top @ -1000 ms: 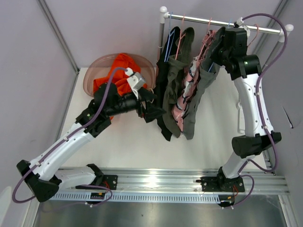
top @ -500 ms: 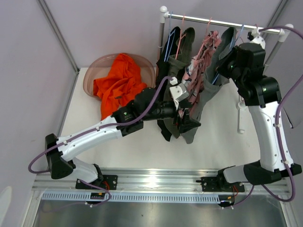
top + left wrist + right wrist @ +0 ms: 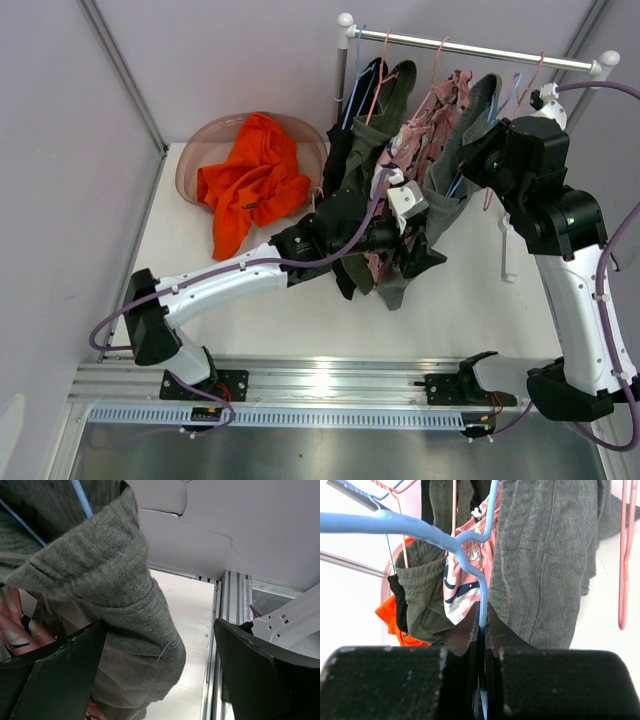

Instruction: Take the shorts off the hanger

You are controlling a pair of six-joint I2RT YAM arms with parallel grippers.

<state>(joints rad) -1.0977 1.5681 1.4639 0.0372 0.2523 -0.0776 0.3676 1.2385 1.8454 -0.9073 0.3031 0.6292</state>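
The rightmost grey-green shorts (image 3: 472, 125) hang from a blue hanger (image 3: 420, 530) held off the rack's rail (image 3: 470, 48) by the right gripper at the back right of the table (image 3: 270, 310); their lower part droops toward the front. In the left wrist view a thick folded hem of these shorts (image 3: 115, 595) lies between the two dark fingers of the left gripper (image 3: 160, 625), whose jaws stand wide apart on either side of the cloth; the hem is against the inner face of the left-hand finger and apart from the other. The right gripper (image 3: 482, 630) is closed, pinching the blue hanger's lower wire between its fingers, just beside the grey-green cloth. To the left on the rail hang the pink patterned shorts (image 3: 430, 120), then the olive shorts (image 3: 395, 95), then the black shorts (image 3: 345, 150), all bunched close together; a bare red wire hanger (image 3: 622, 555) shows at the right edge of the right wrist view. The orange shorts (image 3: 250, 180) lie crumpled in a clear pinkish basin (image 3: 195, 150) at the table's back left corner, one end spilling over its rim onto the table.
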